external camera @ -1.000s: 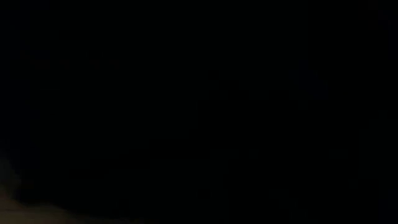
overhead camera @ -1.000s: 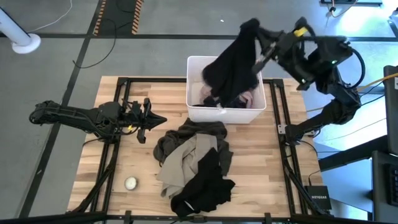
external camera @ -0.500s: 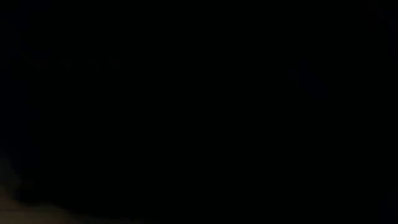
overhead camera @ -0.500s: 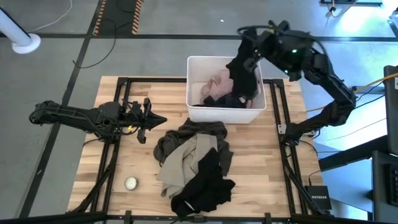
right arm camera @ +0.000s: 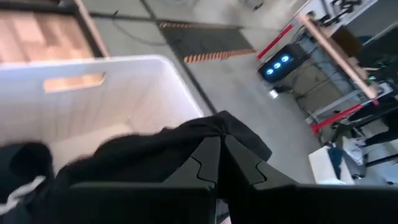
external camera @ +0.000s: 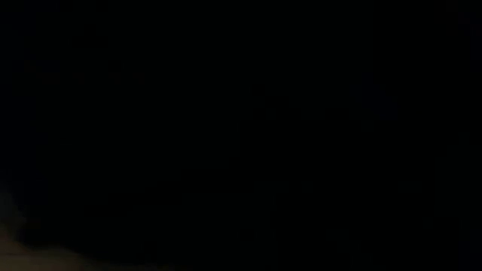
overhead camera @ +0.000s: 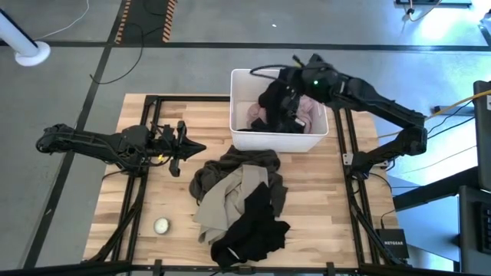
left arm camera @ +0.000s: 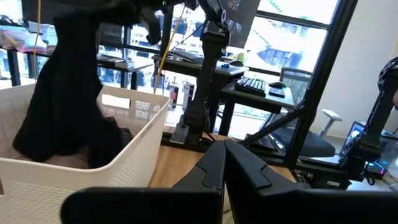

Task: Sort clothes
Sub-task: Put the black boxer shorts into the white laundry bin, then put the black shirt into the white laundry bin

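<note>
My right gripper (overhead camera: 282, 83) is over the white bin (overhead camera: 239, 138), shut on a black garment (overhead camera: 276, 107) that hangs down into the bin; the garment also shows in the left wrist view (left arm camera: 65, 99). A pale pink garment (overhead camera: 311, 111) lies in the bin. On the table in front of the bin lies a pile: a dark olive-brown garment (overhead camera: 230, 162), a khaki-beige one (overhead camera: 230, 195) and another black one (overhead camera: 253, 234). My left gripper (overhead camera: 188, 147) lies shut and empty at the table's left. The low view is dark. My right gripper pinches a bunched fold at the top of the black garment (right arm camera: 217, 127) between its two fingers, coming from above. The garment hangs below the fingers, and its lower part (left arm camera: 56, 140) rests inside the bin on the clothes there.
A small white ball (overhead camera: 161, 225) lies near the table's front left corner. The bin stands at the table's far edge. Bare wood shows at the table's left and right sides.
My right gripper has gone down and toward the table's left, from behind the bin to over it. The black garment, which hung spread high above the bin, has sunk into it and bunched up.
</note>
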Controlling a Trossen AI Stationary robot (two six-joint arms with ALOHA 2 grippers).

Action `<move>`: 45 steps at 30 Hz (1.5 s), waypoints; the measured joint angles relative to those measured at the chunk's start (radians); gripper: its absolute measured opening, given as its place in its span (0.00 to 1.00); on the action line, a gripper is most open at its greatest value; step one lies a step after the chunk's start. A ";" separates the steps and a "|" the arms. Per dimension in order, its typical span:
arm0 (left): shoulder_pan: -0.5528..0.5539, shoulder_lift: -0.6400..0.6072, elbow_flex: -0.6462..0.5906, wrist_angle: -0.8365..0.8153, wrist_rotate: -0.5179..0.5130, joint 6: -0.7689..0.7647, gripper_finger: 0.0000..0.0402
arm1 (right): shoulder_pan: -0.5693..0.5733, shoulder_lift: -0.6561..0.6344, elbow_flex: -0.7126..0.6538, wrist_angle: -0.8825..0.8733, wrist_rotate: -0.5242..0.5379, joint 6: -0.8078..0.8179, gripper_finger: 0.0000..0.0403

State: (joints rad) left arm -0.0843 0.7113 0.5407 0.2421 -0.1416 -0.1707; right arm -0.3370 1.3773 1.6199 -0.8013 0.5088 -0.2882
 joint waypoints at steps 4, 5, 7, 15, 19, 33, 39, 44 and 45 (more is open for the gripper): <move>0.000 0.000 0.000 0.000 0.000 0.002 0.00 | 0.001 0.002 -0.066 0.000 -0.005 0.055 0.05; 0.000 0.000 0.000 0.000 0.000 0.002 0.00 | 0.001 0.002 -0.079 0.000 -0.005 0.076 0.06; 0.000 0.000 0.000 0.000 0.000 0.002 0.00 | 0.001 0.002 -0.098 -0.003 -0.005 0.102 0.11; 0.000 0.000 0.000 0.000 0.000 -0.002 0.00 | 0.004 0.001 -0.048 -0.087 -0.034 0.100 0.39; 0.000 0.000 0.000 -0.001 0.000 -0.003 0.00 | 0.007 0.000 0.047 -0.201 -0.092 0.119 0.47; 0.000 0.000 0.000 -0.001 0.000 -0.014 0.00 | 0.334 -0.019 0.058 -0.310 -0.475 0.292 0.49; 0.000 0.000 0.000 -0.001 0.000 -0.017 0.00 | 0.520 -0.019 -0.075 -0.258 -0.430 0.309 0.49; 0.000 0.000 0.000 0.000 0.000 -0.018 0.00 | 0.654 -0.019 -0.220 -0.129 -0.393 0.374 0.49; 0.000 0.000 0.000 0.000 0.000 -0.024 0.00 | 0.681 -0.019 -0.248 -0.097 -0.388 0.387 0.49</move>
State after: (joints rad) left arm -0.0843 0.7113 0.5407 0.2420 -0.1417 -0.1943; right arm 0.3435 1.3586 1.3723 -0.8981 0.1208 0.0987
